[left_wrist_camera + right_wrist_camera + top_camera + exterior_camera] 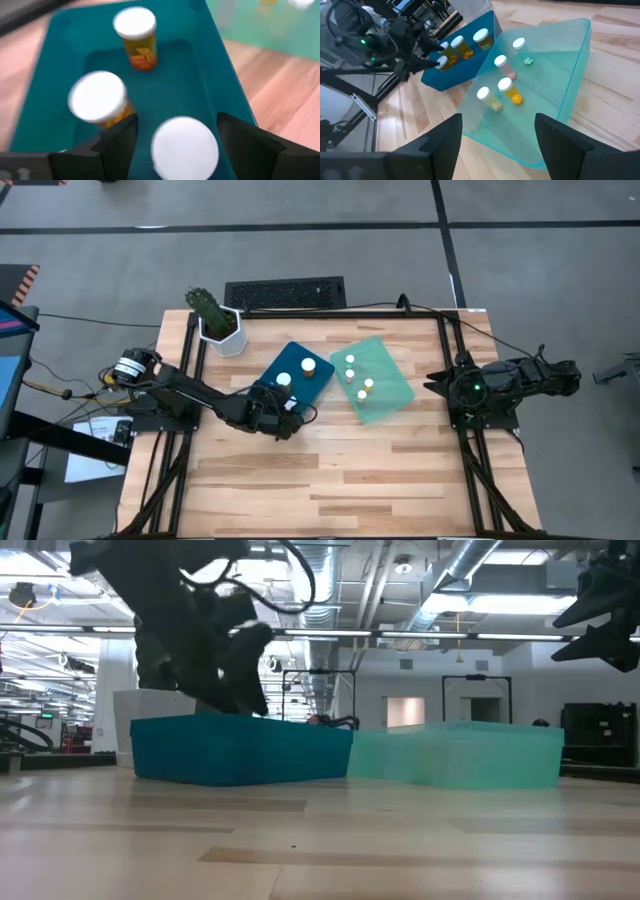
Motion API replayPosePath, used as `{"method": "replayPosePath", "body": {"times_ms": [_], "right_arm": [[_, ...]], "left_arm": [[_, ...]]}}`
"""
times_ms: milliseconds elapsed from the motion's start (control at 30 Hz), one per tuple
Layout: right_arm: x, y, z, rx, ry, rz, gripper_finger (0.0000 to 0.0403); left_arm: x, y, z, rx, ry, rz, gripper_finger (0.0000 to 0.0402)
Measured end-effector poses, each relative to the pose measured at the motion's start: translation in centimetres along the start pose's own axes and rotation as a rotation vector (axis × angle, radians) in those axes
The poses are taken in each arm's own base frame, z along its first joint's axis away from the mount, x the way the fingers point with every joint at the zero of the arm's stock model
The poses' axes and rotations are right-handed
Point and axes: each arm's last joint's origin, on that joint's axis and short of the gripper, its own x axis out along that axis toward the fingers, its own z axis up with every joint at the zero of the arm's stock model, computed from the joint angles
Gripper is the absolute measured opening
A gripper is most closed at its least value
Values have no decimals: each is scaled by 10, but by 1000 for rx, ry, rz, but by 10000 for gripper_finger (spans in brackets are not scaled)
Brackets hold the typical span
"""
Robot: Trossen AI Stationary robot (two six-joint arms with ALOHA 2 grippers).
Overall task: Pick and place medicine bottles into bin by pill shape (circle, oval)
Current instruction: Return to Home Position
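The dark blue tray (318,380) holds four amber bottles with white caps: one at the far end (135,30), one in the middle (97,97) and two at the near end (185,147). My left gripper (177,145) is open above the tray's near end (290,408), one finger on each side of one near bottle's cap; a gap shows on one side. The mint green tray (390,385) holds several bottles (505,87). My right gripper (497,145) is open and empty, raised at the table's right edge (440,380).
A white hexagonal pot with a cactus (222,330) stands at the far left corner, a black keyboard (285,292) beyond the far edge. The two trays sit side by side mid-table (350,755). Bare wood lies along the table's near half (330,480).
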Motion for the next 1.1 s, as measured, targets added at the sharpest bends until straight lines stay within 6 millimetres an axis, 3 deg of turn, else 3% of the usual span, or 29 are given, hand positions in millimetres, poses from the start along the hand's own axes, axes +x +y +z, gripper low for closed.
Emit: {"method": "replayPosePath", "body": {"times_ms": [300, 667, 867, 1000, 1100], "right_arm": [[0, 0, 0, 0, -1, 0, 260], [0, 1, 1, 12, -20, 5, 260], [0, 2, 2, 22, -3, 34, 260], [-1, 9, 6, 29, -37, 105, 260], [-4, 20, 19, -75, -172, 218, 260]], "left_arm": [[-40, 24, 32, -87, -102, -22, 265], [-123, 80, 76, -275, -266, -281, 265], [-165, 121, 84, -368, -330, -463, 265], [-183, 144, 81, -296, -287, -636, 265], [-191, 154, 79, -209, -309, -690, 265]]}}
